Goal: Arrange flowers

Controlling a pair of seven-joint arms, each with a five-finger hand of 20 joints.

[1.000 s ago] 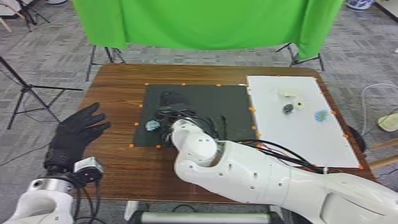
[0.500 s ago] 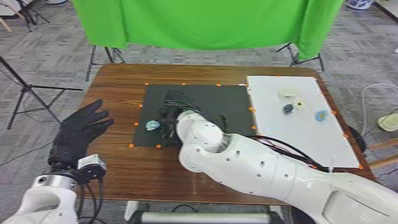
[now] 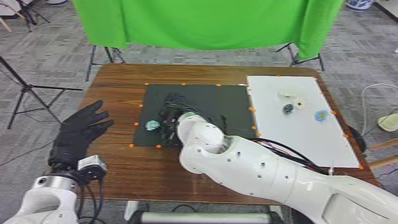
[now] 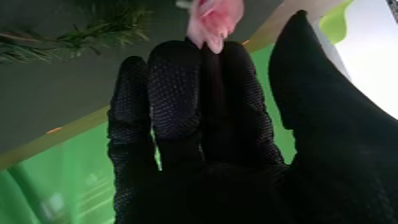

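Text: none legible | Labels, numbers, signs: none legible (surfaces look plain)

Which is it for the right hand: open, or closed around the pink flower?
Open. The right hand's fingers are straight and the thumb stands apart from them; the pink flower is at the fingertips, not enclosed.

Bright, even light is falling across the rectangular white sheet (image 3: 306, 137) and the smooth white right arm (image 3: 244, 162) in the head view. In the right wrist view, a white area (image 4: 378, 60) is glaring; pale streaks are crossing the green cloth (image 4: 53, 187).
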